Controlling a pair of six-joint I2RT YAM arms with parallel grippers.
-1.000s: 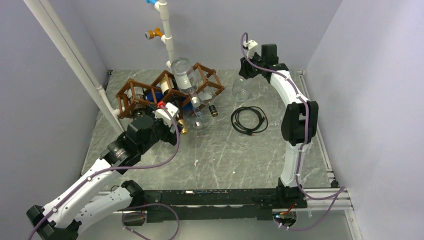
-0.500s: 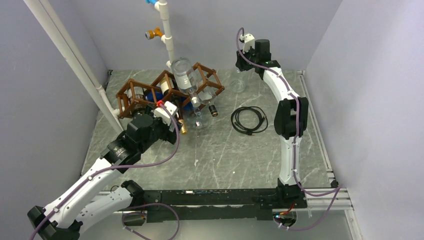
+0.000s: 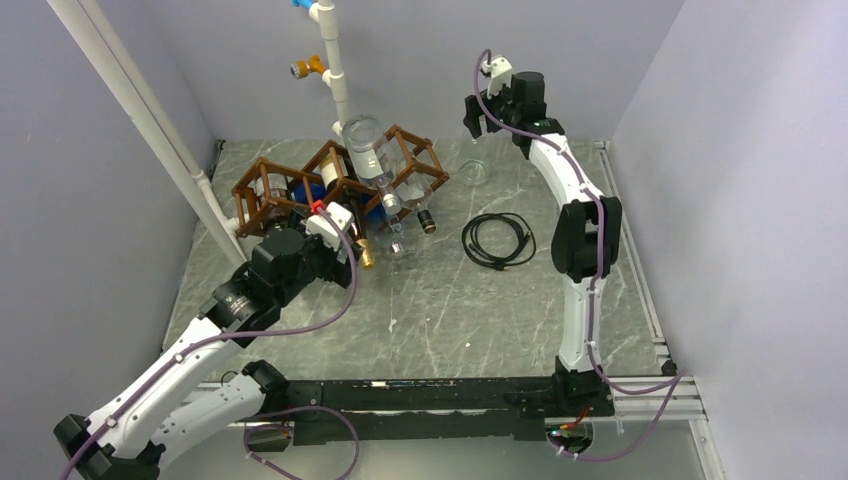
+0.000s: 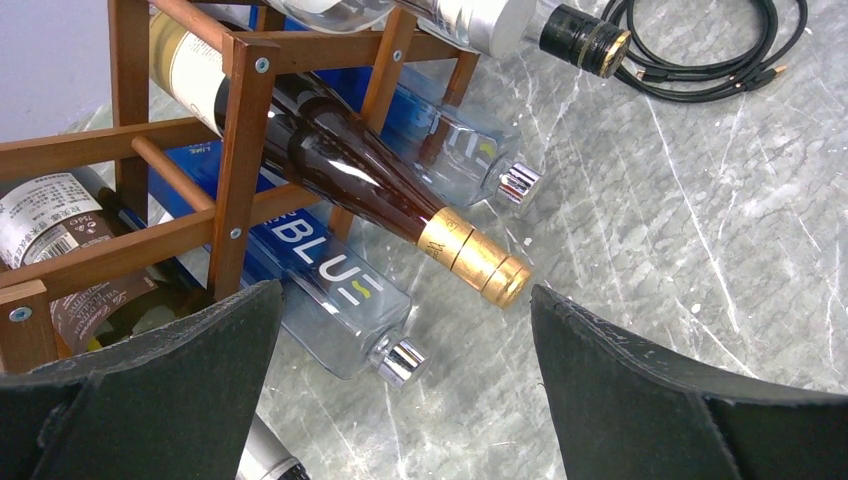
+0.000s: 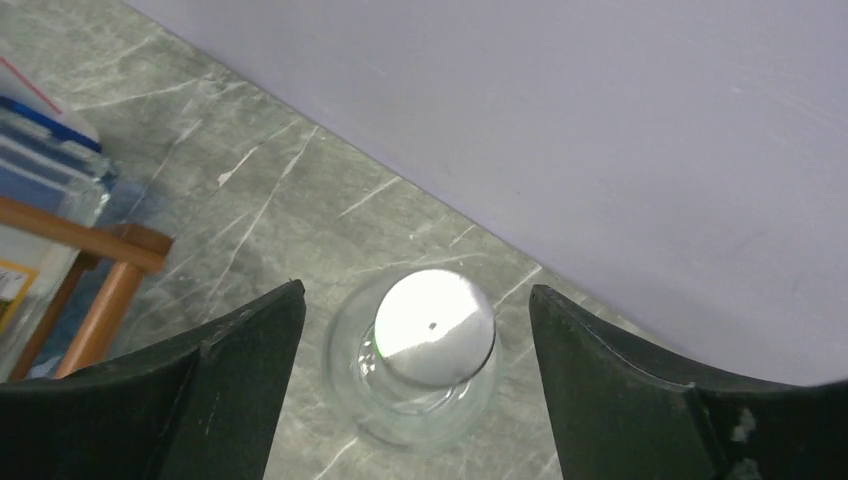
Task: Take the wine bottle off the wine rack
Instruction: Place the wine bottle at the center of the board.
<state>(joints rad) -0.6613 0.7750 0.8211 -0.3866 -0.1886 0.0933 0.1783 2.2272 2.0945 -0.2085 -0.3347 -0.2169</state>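
The brown wooden wine rack point(image 3: 262, 192) point(image 4: 244, 130) stands at the back left and holds several bottles. A dark wine bottle point(image 4: 340, 160) with a gold foil neck point(image 3: 367, 257) lies in a lower cell, its neck pointing out over the table. My left gripper point(image 3: 350, 248) point(image 4: 405, 292) hangs open just in front of that neck, touching nothing. A clear bottle point(image 3: 476, 171) point(image 5: 432, 340) with a silver cap stands upright on the table right of the rack. My right gripper point(image 3: 478, 120) point(image 5: 415, 290) is open above it, fingers either side and apart from it.
Two blue-labelled clear bottles point(image 4: 335, 285) point(image 4: 465, 160) and a black-capped bottle point(image 4: 580, 35) also poke out of the rack. A large clear bottle point(image 3: 368, 148) lies on top. A coiled black cable point(image 3: 498, 240) lies to the right. A white pipe point(image 3: 335, 70) rises behind.
My right gripper has opened and let go of the clear bottle, which now stands upright by the back wall; the arm lifted a little. The left arm has not moved.
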